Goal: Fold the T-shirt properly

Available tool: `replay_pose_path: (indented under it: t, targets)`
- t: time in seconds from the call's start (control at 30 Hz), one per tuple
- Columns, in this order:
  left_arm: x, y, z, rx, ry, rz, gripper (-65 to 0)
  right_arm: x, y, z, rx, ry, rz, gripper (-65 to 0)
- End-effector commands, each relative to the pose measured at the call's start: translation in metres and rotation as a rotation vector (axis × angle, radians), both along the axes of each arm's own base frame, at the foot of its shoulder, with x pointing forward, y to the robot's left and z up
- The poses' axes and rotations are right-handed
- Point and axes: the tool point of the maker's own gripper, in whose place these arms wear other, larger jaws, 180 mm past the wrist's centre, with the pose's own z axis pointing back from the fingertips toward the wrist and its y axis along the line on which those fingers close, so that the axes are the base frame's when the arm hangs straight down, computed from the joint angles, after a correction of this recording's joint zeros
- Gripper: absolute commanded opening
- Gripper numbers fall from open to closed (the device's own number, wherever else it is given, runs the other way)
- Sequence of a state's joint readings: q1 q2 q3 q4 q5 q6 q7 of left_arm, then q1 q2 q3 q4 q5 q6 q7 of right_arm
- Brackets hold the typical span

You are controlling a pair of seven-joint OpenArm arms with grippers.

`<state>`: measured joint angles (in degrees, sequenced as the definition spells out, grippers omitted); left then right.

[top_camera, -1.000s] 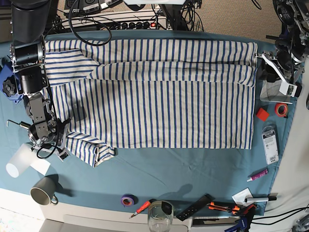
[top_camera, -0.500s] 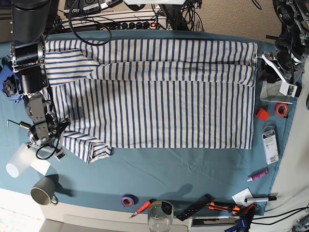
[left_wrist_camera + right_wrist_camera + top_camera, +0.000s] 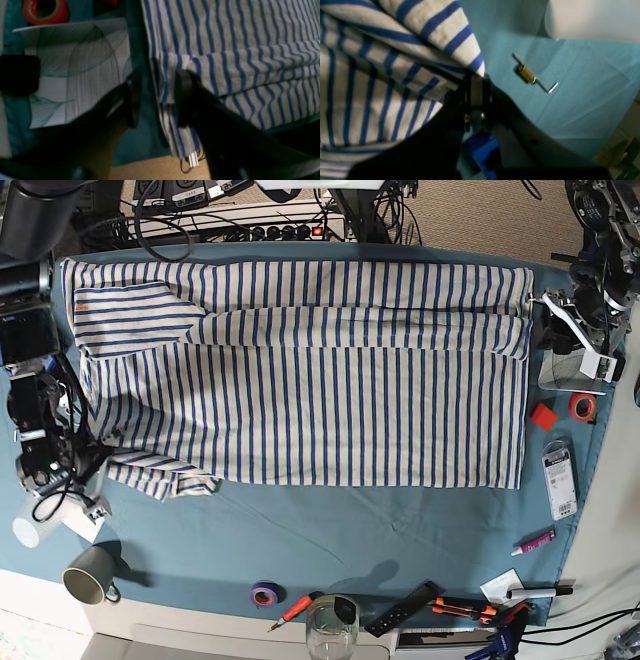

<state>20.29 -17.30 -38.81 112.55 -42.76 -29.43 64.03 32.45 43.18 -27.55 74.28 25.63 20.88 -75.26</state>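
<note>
The striped T-shirt (image 3: 320, 380) lies spread flat across the teal-covered table, its hem towards the right of the base view. My right gripper (image 3: 93, 464) is at the shirt's lower-left sleeve. In the right wrist view it (image 3: 476, 83) is shut on a fold of the striped cloth (image 3: 370, 75), which is lifted and drapes over it. My left gripper (image 3: 535, 313) is at the shirt's upper-right corner. In the left wrist view it (image 3: 157, 97) is open, its jaws standing either side of the folded shirt edge (image 3: 163, 82).
A red tape roll (image 3: 582, 406), red block (image 3: 543, 416) and clear package (image 3: 570, 370) lie by the left gripper. A white cup (image 3: 35, 525), grey mug (image 3: 88, 572) and hex key (image 3: 535, 75) are near the right gripper. A glass (image 3: 332, 625) and tools (image 3: 460, 607) line the front edge.
My right gripper has moved left in the base view, drawing the lower-left sleeve outward and flatter. The shirt's left side has shifted left with it. The left arm has not moved.
</note>
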Motion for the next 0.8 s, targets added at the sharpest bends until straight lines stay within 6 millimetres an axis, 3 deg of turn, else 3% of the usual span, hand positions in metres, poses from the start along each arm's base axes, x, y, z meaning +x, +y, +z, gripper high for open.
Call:
replay_pose_path:
  t: [0.0,0.17,0.3,0.4,0.5,0.6,0.77]
  targets:
    - [0.006,0.001,0.011,0.004,-0.043,-0.006,-41.9,-0.001,-0.015,0.014,-0.035,-0.012,-0.02,-65.0]
    - [0.006,0.001,0.012,0.004,-0.045,-0.006,-41.9,-0.025,-0.008,-0.013,0.029,0.074,-0.007,-65.0]
    - [0.007,0.001,0.012,0.002,-0.052,-0.005,-41.9,-0.035,0.002,-0.021,0.081,0.13,0.008,-65.0]
    - [0.007,0.001,0.012,0.003,-0.052,-0.005,-41.9,-0.033,0.006,-0.02,0.111,0.122,0.006,-54.2]
    - [0.007,0.001,0.012,0.002,-0.051,-0.005,-41.9,-0.028,0.007,-0.013,0.112,0.106,0.006,-44.6]
    - [0.007,0.001,0.012,0.003,-0.051,-0.005,-41.9,-0.015,0.008,0.001,0.116,0.06,0.007,-43.9]
    - [0.007,0.001,0.013,0.002,-0.054,-0.005,-41.9,0.028,0.025,0.037,0.184,-0.138,0.037,-43.9]
